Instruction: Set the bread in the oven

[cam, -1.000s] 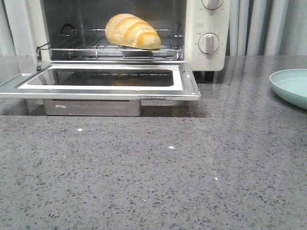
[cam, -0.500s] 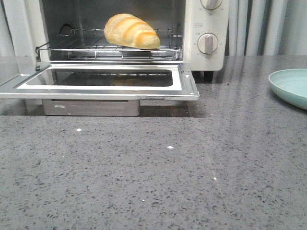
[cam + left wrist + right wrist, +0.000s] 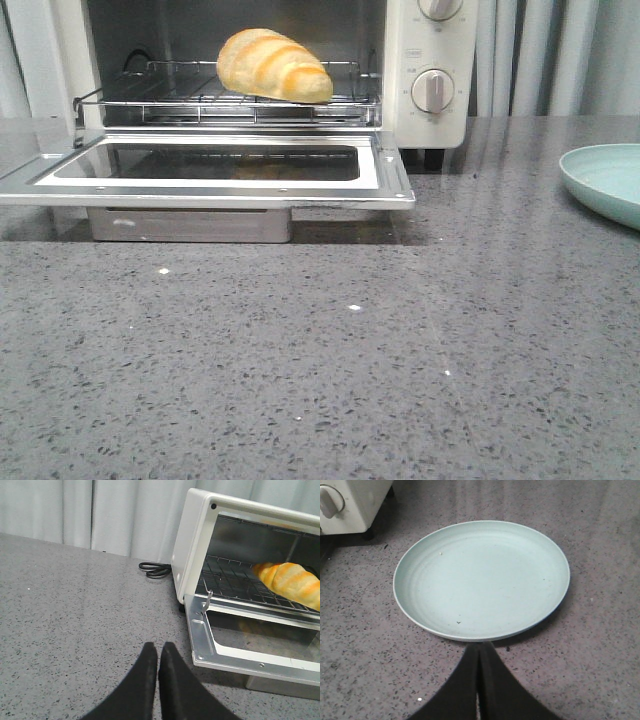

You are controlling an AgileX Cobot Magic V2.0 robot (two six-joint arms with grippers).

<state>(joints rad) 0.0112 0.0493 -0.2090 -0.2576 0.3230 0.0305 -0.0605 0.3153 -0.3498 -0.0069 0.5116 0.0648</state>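
Resting on the wire rack (image 3: pixel 200 100) inside the oven (image 3: pixel 432 60): one bread (image 3: pixel 275 65), lying lengthwise across the bars, apparently already delivered; door (image 3: pixel 210 170) folded down flat and still open, so closing it may be all that remains

Left gripper (image 3: pixel 158 652): fingers pressed together, holding nothing, above the grey counter (image 3: pixel 320 380) just off the door's outer corner, well clear of the bread, presumably parked out of the way

Right gripper (image 3: pixel 479 652): fingers pressed together, empty, poised at the near rim of the pale green plate (image 3: pixel 482 580); plate bare save a few crumbs, consistent with having been the bread's source

Black power cord (image 3: pixel 155 570): coiled behind the oven beside the curtain
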